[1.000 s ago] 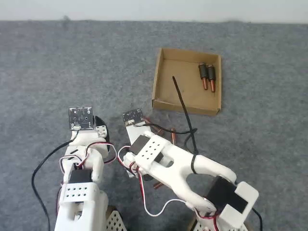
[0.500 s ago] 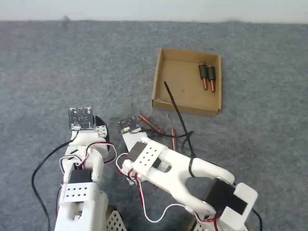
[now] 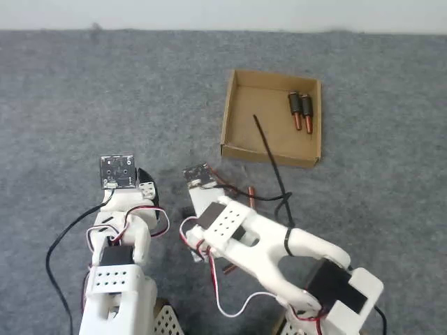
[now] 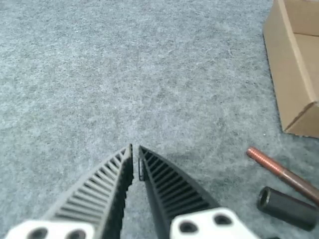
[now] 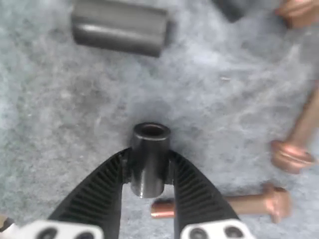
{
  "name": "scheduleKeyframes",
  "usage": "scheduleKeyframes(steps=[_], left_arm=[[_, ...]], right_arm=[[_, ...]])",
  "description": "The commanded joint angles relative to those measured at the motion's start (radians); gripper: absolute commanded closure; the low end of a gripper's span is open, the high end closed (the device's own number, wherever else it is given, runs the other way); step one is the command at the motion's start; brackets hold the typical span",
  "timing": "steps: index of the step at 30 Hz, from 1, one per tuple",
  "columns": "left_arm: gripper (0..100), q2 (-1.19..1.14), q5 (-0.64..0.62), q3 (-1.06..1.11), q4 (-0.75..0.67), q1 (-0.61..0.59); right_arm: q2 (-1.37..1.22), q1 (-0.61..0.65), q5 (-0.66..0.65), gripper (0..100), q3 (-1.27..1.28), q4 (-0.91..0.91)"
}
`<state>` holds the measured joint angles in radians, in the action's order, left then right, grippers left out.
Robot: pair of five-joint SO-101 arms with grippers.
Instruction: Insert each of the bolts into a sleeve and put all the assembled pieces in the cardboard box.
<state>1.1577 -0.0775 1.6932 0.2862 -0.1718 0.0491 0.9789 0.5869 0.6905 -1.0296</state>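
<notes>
Black sleeve [image 5: 150,147] gripped by right end effector [image 5: 148,158]; two assembled pieces [image 3: 295,105] inside cardboard box [image 3: 241,112].

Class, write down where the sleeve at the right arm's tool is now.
In the right wrist view the sleeve is gripped in the right tool, with a copper bolt lying on the carpet close beside it.

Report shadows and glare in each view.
High view: even light, no glare on the cardboard box. Left wrist view: faint shadow on the carpet ahead of the left tool. Right wrist view: dark shadow rings the sleeve in the right tool; mild sheen on a bolt.
</notes>
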Motion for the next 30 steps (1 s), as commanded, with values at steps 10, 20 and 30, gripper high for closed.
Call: scheduleKeyframes(steps=[10,20,30], left_arm=[[98,0.023,0.009,-0.012,-0.026,0.003],[98,0.023,0.008,-0.012,-0.025,0.005],[98,0.029,0.003,-0.035,0.084,0.071]], right_arm=[[0.561,-0.690,-0.359,99.3,0.025,-0.231],[0.642,-1.040,-0.476,99.3,0.259,-0.028],[0.578,-1.152,-0.532,99.3,0.368,0.239]])
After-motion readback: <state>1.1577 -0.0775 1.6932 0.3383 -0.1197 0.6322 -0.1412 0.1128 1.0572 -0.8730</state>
